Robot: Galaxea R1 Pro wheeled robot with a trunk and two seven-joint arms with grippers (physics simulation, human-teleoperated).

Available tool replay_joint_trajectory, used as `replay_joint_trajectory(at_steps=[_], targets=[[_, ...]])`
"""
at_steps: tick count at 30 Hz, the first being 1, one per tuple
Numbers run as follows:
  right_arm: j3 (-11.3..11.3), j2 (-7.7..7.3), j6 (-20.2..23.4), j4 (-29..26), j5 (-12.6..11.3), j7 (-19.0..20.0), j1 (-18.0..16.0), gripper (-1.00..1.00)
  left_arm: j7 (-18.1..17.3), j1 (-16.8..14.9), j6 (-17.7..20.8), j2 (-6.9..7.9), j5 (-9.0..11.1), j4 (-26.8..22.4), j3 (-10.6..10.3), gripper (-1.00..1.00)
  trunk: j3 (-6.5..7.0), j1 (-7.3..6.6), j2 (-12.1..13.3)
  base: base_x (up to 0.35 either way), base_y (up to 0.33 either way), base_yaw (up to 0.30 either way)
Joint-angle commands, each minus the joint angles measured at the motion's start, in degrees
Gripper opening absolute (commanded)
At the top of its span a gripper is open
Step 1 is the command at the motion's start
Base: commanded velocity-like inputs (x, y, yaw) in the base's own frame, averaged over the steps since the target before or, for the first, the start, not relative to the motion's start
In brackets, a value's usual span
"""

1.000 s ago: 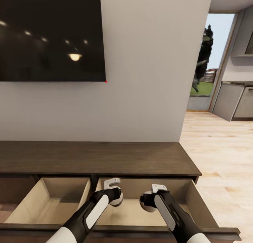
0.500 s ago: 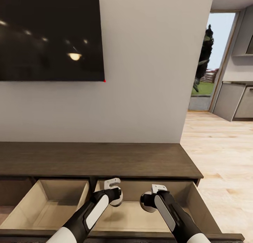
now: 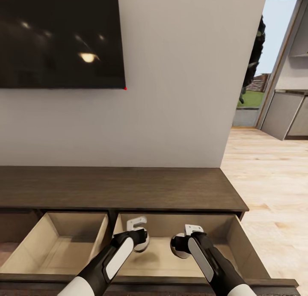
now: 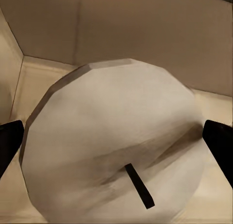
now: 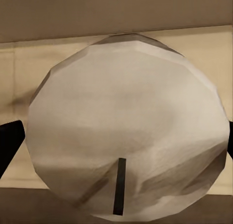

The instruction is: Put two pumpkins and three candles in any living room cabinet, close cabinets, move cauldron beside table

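The cabinet is a long low dark-brown unit against the wall, with two pale-lined drawers pulled out. Both my arms reach down over the right drawer. The left drawer beside it shows nothing inside. In the left wrist view my left gripper is shut on a pale candle with a dark wick, held above the drawer floor. In the right wrist view my right gripper is shut on another candle, also over the drawer's pale bottom. Pumpkins and cauldron are out of view.
A large dark TV hangs on the white wall above the cabinet. To the right, light wooden floor runs to a doorway and grey kitchen units.
The whole head view has shifted, so the camera moved a little closer to the cabinet. Both arms keep the same pose over the right drawer, candles still held.
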Motion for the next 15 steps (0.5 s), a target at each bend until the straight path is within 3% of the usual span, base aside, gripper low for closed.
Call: replay_joint_trajectory(at_steps=[1,5,15], targets=[[0.1,-0.04,0.0,-0.1,-0.7,-0.7,0.0,-1.00,2.1,0.0,0.0,-0.06,0.8,-0.1,-0.2,-1.00,-0.28,0.01,0.0,0.000,0.000,0.000],[0.2,-0.05,-0.5,-0.1,-0.7,-0.7,0.0,-1.00,6.3,0.0,0.0,-0.27,0.9,-0.2,-0.3,-1.00,-1.17,0.11,-0.1,0.000,0.000,0.000],[0.2,-0.09,-1.6,-0.2,-0.6,-0.7,0.0,-1.00,7.0,-0.1,0.0,-0.38,0.9,-0.4,-0.3,-1.00,-3.38,0.37,-0.2,0.000,0.000,0.000]])
